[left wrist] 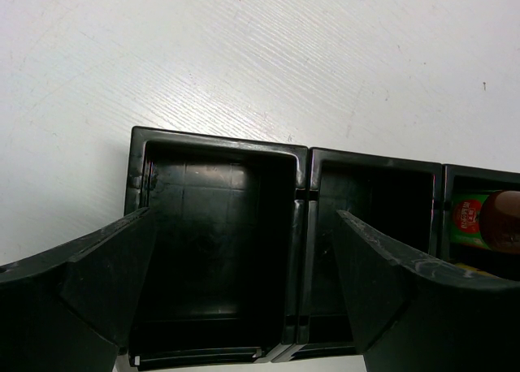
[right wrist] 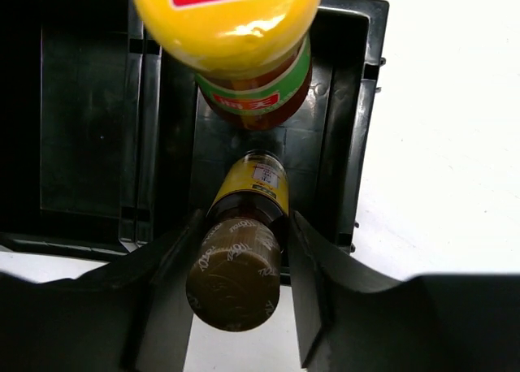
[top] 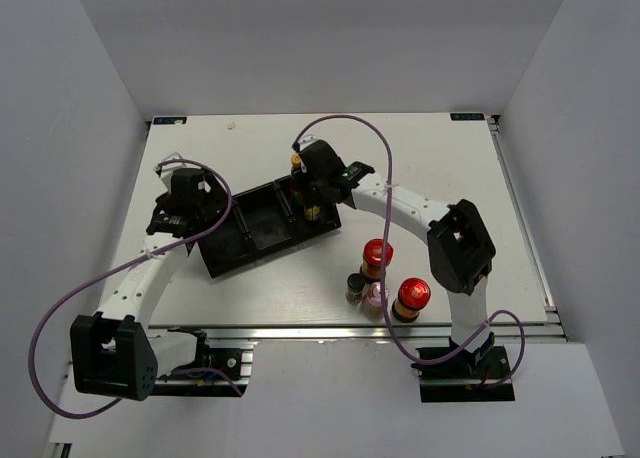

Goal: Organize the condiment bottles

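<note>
Six condiment bottles show in all: two red-lidded, one pink-capped, one dark-capped and two slim ones.

Nearest the arm bases, the top view has four of them standing on the table (top: 280, 296), right of centre. They are a red-lidded jar (top: 413, 296), a pink-capped jar (top: 374, 298) just beside a dark-capped jar (top: 356, 286), and behind these a second red-lidded jar (top: 377, 253).

Farther back lies one black tray (top: 245, 233) with three compartments. The left gripper (left wrist: 244, 291) hangs at the tray's left end. Only its wrist view shows the fingers spread wide and holding nothing, above the left and middle compartments.

From above, the right wrist hides its own fingers. The right wrist view shows the right gripper (right wrist: 244, 222) opening around a slim bottle (right wrist: 236, 258) with a yellow label and a brown end, its lower part inside the tray's right-end compartment. Beyond it in the same compartment stands the yellow-capped bottle (right wrist: 227, 19).
</note>
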Controlling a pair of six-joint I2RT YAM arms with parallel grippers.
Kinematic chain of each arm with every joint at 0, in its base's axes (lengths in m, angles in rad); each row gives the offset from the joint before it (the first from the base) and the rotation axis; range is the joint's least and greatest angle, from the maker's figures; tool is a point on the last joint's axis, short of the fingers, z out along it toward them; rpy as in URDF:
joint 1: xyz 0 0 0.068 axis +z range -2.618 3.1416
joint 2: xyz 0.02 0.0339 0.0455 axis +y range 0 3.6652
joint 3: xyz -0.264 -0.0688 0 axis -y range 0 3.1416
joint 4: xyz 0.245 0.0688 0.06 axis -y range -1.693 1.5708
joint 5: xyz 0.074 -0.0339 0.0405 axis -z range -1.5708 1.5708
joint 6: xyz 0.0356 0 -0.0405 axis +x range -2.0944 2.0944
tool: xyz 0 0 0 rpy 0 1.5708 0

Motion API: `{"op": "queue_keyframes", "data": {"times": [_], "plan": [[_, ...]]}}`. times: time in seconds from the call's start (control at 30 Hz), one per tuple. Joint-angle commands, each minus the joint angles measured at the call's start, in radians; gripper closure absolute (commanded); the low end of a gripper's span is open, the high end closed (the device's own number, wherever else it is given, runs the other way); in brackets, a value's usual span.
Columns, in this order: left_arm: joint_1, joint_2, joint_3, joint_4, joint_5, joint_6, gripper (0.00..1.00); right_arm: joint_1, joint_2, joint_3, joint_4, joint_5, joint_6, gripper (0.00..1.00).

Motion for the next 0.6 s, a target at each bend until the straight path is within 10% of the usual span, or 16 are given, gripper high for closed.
{"op": "queue_keyframes", "data": {"times": [0.0,0.4,0.57], "plan": [[-0.001,-0.022,0.025,-0.002,-0.005,0.003,0.02,0.014,-0.017,0.034,0.063,0.026,-0.002,0.51],[-0.001,-0.036,0.027,-0.022,0.010,-0.025,0.02,0.020,-0.072,0.024,0.060,0.055,0.018,0.11],[-0.001,-0.054,0.034,-0.026,0.053,-0.029,0.02,0.020,-0.155,-0.012,0.072,0.046,0.026,0.11]]}}
